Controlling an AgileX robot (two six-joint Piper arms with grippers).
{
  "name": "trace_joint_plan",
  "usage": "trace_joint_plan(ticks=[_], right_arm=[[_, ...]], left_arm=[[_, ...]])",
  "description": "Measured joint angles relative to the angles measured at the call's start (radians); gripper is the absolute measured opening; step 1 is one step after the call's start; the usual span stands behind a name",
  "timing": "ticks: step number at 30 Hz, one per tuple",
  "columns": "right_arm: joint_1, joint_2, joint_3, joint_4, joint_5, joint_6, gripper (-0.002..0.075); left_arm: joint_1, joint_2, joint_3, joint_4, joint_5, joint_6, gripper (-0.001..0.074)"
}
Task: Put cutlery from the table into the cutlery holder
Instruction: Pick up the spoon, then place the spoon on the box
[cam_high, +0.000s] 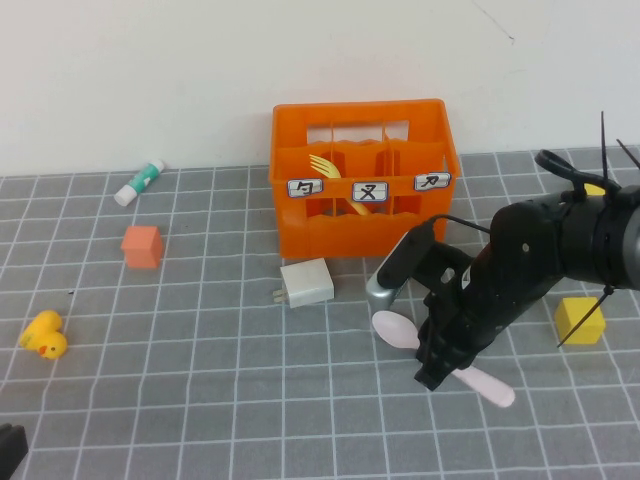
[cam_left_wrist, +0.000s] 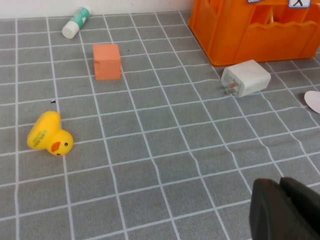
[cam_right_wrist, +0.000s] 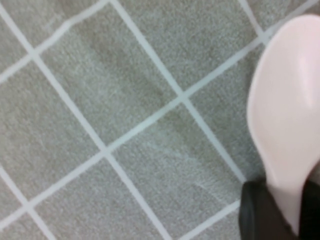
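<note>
A pale pink spoon (cam_high: 396, 330) lies flat on the grey table (cam_high: 200, 400), in front of and to the right of the orange cutlery holder (cam_high: 360, 235). My right gripper (cam_high: 440, 365) is down over its handle. In the right wrist view the two dark fingers (cam_right_wrist: 255, 210) are on either side of the spoon's (cam_right_wrist: 287, 110) neck, with my right gripper (cam_right_wrist: 282, 202) closing on it. A yellow fork (cam_high: 325, 168) stands inside the holder. My left gripper (cam_left_wrist: 282, 200) is shut and holds nothing, high over the table's near left corner (cam_high: 10, 450).
A white charger plug (cam_high: 306, 283) lies just in front of the holder. An orange cube (cam_high: 142, 246), a yellow duck (cam_high: 45, 335) and a white-and-green tube (cam_high: 139, 182) sit on the left. A yellow cube (cam_high: 580, 320) is at the right.
</note>
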Motion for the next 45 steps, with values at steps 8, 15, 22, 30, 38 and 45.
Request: trace_joint_plan(ticks=[8,15,22,30,38,45], right_arm=[[0.000,0.000,0.000,-0.007,-0.006,0.000,0.0118],[0.000,-0.008,0.002,0.030,-0.015,-0.006,0.0118],[-0.002,-0.089,0.015,0.167,-0.043,-0.126,0.0115],[-0.002,-0.238,0.015,0.647,-0.186,-0.495,0.0115],[-0.002,-0.239,-0.094,1.397,-0.304,-1.241,0.0115],[-0.002,-0.100,-0.308,1.546,-0.285,-1.424,0.0114]], left_arm=[[0.000,0.000,0.000,0.000,0.000,0.003,0.0000],[0.000,0.000,0.000,0.000,0.000,0.003,0.0000],[0.000,0.000,0.000,0.002,0.000,0.003,0.0000],[0.000,0.000,0.000,0.011,0.000,0.003,0.0000],[0.000,0.000,0.000,0.015,0.000,0.003,0.0000],[0.000,0.000,0.002,0.021,0.000,0.001,0.0000]])
